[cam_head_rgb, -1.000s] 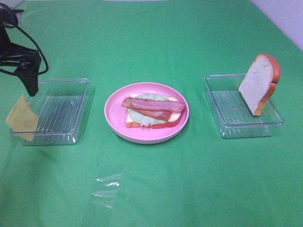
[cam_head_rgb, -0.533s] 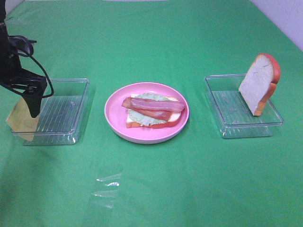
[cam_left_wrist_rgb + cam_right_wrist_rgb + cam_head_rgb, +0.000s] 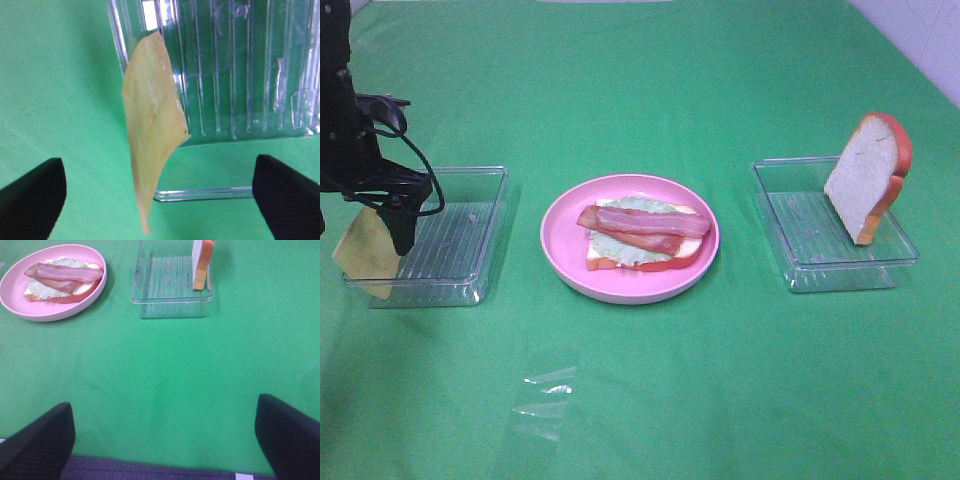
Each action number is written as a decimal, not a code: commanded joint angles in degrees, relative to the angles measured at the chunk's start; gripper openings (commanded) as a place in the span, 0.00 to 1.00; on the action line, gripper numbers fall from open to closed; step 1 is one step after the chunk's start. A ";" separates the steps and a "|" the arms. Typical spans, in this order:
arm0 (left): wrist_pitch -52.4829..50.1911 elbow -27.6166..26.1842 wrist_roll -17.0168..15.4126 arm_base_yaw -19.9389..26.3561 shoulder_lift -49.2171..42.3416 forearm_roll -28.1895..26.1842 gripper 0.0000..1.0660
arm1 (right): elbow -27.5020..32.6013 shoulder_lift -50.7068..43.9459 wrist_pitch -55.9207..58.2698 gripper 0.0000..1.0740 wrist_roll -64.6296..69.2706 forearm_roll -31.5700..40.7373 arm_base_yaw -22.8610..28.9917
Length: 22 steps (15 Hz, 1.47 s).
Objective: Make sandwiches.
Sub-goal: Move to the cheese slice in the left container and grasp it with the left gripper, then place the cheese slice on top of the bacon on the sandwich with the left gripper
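Left jaws spread wide, one on each side of the cheese slice (image 3: 150, 130) and neither touching it; nothing is pinched. The yellow slice stands on edge, slightly curled, propped against the left wall of the left clear tray (image 3: 470, 200), at the left edge of the high view. I cannot tell whether its foot rests inside the wall or on the cloth. The left arm (image 3: 350, 150) comes down from the upper left corner, cable looped beside it, jaws pointing down over that wall. Right jaws also spread wide and holding nothing, hanging over bare green cloth; they are out of the high view. At the centre of the desk (image 3: 720, 380) sits the pink plate (image 3: 560, 250) with the part-built sandwich: bottom bread slice (image 3: 690, 255), lettuce (image 3: 620, 245) on it, two bacon strips (image 3: 645, 222) across the top. At the right, well apart from the plate, the right clear tray (image 3: 800, 270) holds the second bread slice (image 3: 865, 180), upright and leaning at its far right side. A scrap of clear film (image 3: 545, 400) lies on the cloth at lower left, in front of the plate.
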 commanded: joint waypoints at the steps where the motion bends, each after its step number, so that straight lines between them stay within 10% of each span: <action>1: -0.29 0.23 -1.09 0.00 0.23 -0.74 0.59 | 0.11 -1.66 -0.06 0.87 -0.46 0.40 0.06; 9: 0.74 0.23 -1.95 0.00 0.23 -0.74 0.56 | 0.11 -1.66 -0.06 0.87 -0.46 0.40 0.06; 14: 0.80 0.23 -1.72 0.00 0.23 -0.74 0.00 | 0.11 -1.66 -0.06 0.87 -0.46 0.40 0.06; 22: 2.69 0.23 -0.69 0.00 -3.95 -1.38 0.00 | 0.11 -1.66 -0.06 0.87 -0.46 0.46 0.06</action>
